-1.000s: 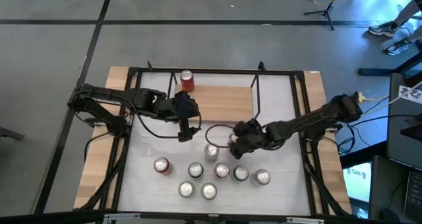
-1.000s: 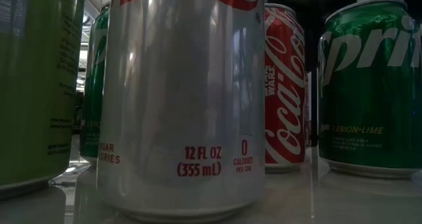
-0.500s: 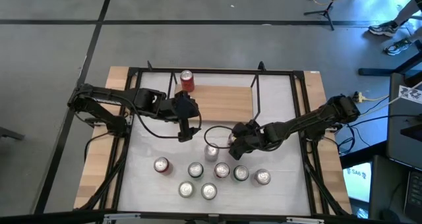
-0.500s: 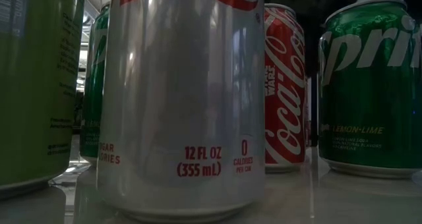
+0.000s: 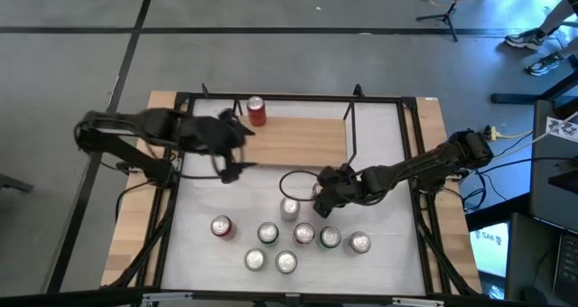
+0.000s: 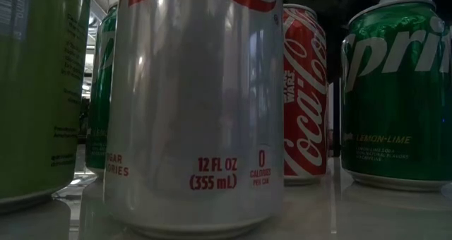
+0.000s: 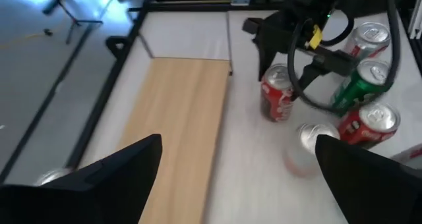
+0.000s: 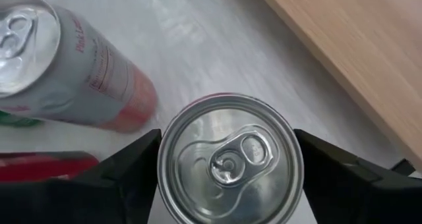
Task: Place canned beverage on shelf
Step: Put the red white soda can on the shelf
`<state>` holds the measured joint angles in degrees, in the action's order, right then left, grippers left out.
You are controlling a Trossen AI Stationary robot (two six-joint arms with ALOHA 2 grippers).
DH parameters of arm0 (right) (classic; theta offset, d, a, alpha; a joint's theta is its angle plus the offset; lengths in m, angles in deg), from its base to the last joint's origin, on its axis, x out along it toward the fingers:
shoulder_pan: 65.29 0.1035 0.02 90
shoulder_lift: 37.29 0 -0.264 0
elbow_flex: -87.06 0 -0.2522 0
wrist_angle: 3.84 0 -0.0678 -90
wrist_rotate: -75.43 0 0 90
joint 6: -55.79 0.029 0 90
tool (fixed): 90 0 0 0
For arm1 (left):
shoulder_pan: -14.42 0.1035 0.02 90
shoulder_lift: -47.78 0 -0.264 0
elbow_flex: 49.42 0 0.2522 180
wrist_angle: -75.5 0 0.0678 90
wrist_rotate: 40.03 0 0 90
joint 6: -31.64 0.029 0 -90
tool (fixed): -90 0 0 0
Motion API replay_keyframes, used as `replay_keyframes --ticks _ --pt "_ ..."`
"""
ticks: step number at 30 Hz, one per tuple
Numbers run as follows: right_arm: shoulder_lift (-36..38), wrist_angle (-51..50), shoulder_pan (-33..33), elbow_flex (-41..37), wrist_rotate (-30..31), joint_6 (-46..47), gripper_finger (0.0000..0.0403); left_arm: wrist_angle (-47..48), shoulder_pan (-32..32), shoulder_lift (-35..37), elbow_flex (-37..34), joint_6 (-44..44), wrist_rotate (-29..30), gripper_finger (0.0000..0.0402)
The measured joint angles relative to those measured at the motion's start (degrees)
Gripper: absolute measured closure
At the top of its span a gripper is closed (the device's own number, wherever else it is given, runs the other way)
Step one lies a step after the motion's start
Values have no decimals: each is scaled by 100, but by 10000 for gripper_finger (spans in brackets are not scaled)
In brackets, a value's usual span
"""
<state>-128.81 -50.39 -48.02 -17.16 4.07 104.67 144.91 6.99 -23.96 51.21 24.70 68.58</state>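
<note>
Desk: white top (image 5: 379, 253), light-wood shelf (image 5: 302, 140) in black wire at its far side, grey floor around.
Right claw (image 8: 227, 184): fingers one on each side of a can (image 8: 229, 161), seen from straight above its lid; closed around it, though firm contact is hard to confirm.
Can: upright on the desk just in front of the shelf, at the far edge of the can cluster (image 5: 289, 239).
Handling: stiff, smooth, probably slippery (heavy if full); thin wall dents, so grip mid-body.
Left claw (image 5: 237, 153): wide open, empty, over the shelf's left end.
Red can (image 5: 256, 111): stands on the shelf's left end.
</note>
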Motion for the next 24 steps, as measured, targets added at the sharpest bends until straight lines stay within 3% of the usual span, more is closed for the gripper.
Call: replay_keyframes --ticks 4,9,13,18,24 --pt "6 160 -203 2 -283 -236 114 -72 -40 816 -608 -140 257 13" --pt "-24 357 -479 148 -844 -678 113 -725 -54 2122 -2090 -464 570 13" --pt "-27 220 -634 615 -874 -1067 113 -1406 -53 2916 -3111 -496 580 13" --pt "-20 -393 -892 1290 -896 -1705 113 -2060 -47 3410 -3941 -497 567 13" --pt "-14 -801 -1396 2072 -1177 -2732 111 -2673 -48 3468 -4622 -496 555 13"
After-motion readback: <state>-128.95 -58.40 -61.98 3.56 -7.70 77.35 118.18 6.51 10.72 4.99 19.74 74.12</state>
